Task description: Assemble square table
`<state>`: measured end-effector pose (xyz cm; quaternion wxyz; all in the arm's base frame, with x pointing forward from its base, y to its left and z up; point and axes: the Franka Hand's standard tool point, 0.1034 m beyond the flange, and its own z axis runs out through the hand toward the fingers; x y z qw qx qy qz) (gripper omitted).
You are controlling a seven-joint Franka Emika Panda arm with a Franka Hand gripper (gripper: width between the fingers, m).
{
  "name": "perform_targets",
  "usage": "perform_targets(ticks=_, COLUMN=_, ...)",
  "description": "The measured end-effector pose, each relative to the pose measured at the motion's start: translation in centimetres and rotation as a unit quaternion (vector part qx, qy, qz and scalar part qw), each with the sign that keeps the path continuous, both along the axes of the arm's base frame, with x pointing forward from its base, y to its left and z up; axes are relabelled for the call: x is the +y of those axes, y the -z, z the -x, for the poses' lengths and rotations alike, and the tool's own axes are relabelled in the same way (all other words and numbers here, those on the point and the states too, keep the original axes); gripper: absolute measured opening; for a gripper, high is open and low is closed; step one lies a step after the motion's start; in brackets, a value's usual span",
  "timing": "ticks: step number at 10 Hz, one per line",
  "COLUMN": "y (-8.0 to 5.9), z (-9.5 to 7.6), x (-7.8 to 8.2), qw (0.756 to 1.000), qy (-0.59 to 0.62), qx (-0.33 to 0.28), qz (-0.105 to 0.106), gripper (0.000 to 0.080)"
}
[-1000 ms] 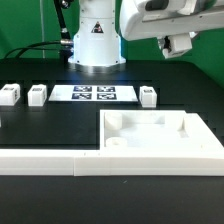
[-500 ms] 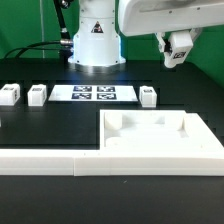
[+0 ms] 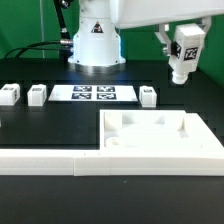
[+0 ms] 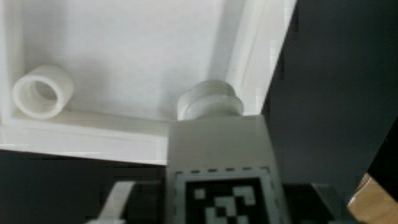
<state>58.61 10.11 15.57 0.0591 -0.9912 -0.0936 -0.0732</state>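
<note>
While the hand [image 3: 178, 37] clamped a small white tagged plastic leg block [image 3: 184, 58] above the large white square plastic slab [image 3: 150, 151], leg-fitting appeared under way; next, seemingly, alignment and lowering into a round corner socket [image 4: 39, 92].

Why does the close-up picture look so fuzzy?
Wrist view: the leg fills the foreground, probably too near the lens, so it and its tag blur; the slab behind is soft too. Exterior view: sharper, but the white slab is bright, with little detail.
</note>
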Motion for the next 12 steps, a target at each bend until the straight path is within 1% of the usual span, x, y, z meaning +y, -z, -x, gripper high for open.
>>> perform_targets(ticks=1, y=0.2, z=0.0, x=-0.2, qw=1.0, qy=0.003, qx=-0.019, qz=0.001, gripper=0.0287)
perform_targets(ticks=2, y=0.0, z=-0.8, x=-0.4, qw=0.998, qy=0.007, qx=-0.064, qz=0.001, gripper=0.0287)
perform_targets(ticks=4, y=0.5, z=-0.9, x=-1.1, qw=0.99, qy=0.014, qx=-0.143, qz=0.005, gripper=0.0287)
perform_targets(ticks=5, y=2.1, z=-1.0, x=-0.5, qw=0.985, qy=0.012, qx=-0.17, qz=0.006, gripper=0.0287)
perform_targets(ticks=6, y=4.0, z=-1.8, x=0.3, qw=0.988, qy=0.008, qx=-0.157, qz=0.003, gripper=0.0287)
perform_targets(ticks=7, y=4.4, z=-3.2, x=0.6, qw=0.987, qy=0.007, qx=-0.16, qz=0.001, gripper=0.0287)
perform_targets(ticks=8, y=5.2, z=-3.7, x=1.3, qw=0.987, qy=0.011, qx=-0.16, qz=-0.003, gripper=0.0287)
perform_targets(ticks=9, y=6.3, z=-3.6, x=2.0, qw=0.987, qy=0.007, qx=-0.158, qz=-0.004, gripper=0.0287)
perform_targets(ticks=10, y=7.0, z=-3.3, x=2.2, qw=0.988, qy=0.006, qx=-0.157, qz=-0.004, gripper=0.0287)
perform_targets(ticks=12, y=7.6, z=-3.2, x=2.1, qw=0.988, qy=0.005, qx=-0.154, qz=-0.003, gripper=0.0287)
